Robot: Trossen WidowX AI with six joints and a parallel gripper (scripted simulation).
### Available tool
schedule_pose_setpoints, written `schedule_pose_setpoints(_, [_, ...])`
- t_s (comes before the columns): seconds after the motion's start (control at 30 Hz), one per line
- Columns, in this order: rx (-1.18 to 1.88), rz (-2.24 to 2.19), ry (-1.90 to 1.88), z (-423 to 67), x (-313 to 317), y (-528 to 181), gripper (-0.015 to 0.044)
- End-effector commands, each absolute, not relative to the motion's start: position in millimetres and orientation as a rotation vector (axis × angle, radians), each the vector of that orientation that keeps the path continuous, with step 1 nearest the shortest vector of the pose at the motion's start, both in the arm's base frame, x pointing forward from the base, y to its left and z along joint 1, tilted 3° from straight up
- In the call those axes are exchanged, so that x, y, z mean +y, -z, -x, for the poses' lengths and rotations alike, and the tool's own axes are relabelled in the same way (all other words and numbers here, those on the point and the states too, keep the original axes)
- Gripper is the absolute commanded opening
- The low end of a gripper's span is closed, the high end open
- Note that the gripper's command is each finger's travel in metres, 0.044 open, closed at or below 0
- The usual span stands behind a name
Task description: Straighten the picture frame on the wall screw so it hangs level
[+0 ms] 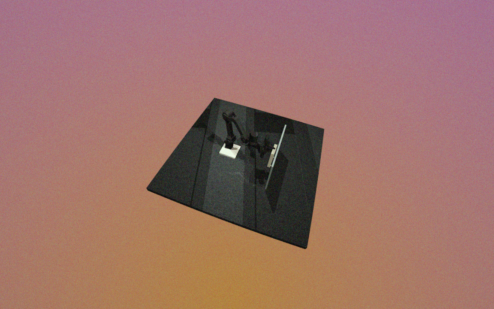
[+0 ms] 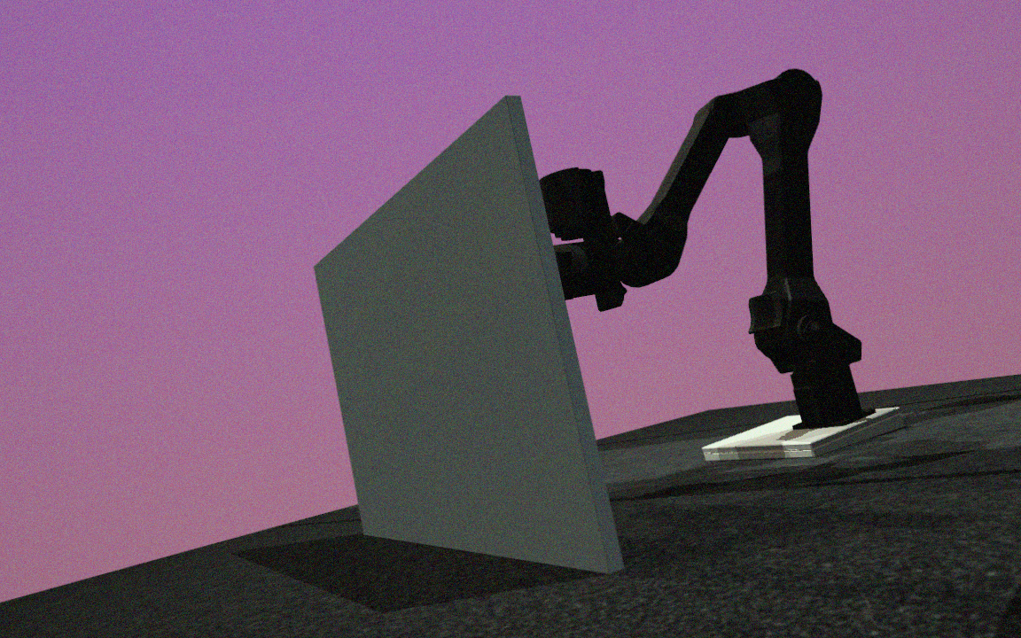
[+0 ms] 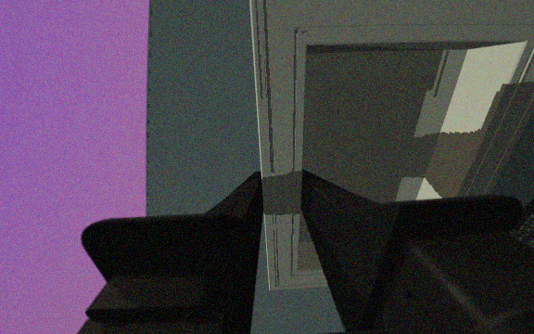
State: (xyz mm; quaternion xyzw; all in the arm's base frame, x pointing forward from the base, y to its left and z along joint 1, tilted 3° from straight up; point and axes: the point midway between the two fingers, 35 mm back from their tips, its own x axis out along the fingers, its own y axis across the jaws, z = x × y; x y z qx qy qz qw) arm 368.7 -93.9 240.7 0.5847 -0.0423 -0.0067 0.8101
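Note:
The picture frame (image 1: 270, 158) (image 3: 277, 93) is pale beige and hangs on the near face of the upright grey wall panel (image 1: 279, 142) (image 2: 450, 341) (image 3: 202, 116). My gripper (image 1: 269, 146) (image 3: 278, 177) is shut on one side bar of the frame, with a dark finger on each side of the bar in the wrist view. The picture inside the frame (image 3: 364, 116) is dark with a bright patch. The screw and the notched strip are hidden behind the frame. In the exterior view the wall hides the frame and my fingertips. I cannot tell how far the frame is tilted.
The arm's base stands on a white plate (image 1: 228, 151) (image 2: 799, 436) on the dark square floor slab (image 1: 218, 192) (image 2: 815, 555). The wall panel stands upright on the slab, close in front of the arm's wrist (image 2: 586, 237).

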Motion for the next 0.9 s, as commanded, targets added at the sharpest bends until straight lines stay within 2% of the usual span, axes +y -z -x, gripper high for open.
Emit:
schedule_pose_setpoints(0.0, [-0.099, -1.243, 0.007, -369.1, -93.6, -243.4, 0.0])
schedule_pose_setpoints(0.87, [-0.099, -1.242, 0.007, -369.5, -96.3, -237.1, 0.0])
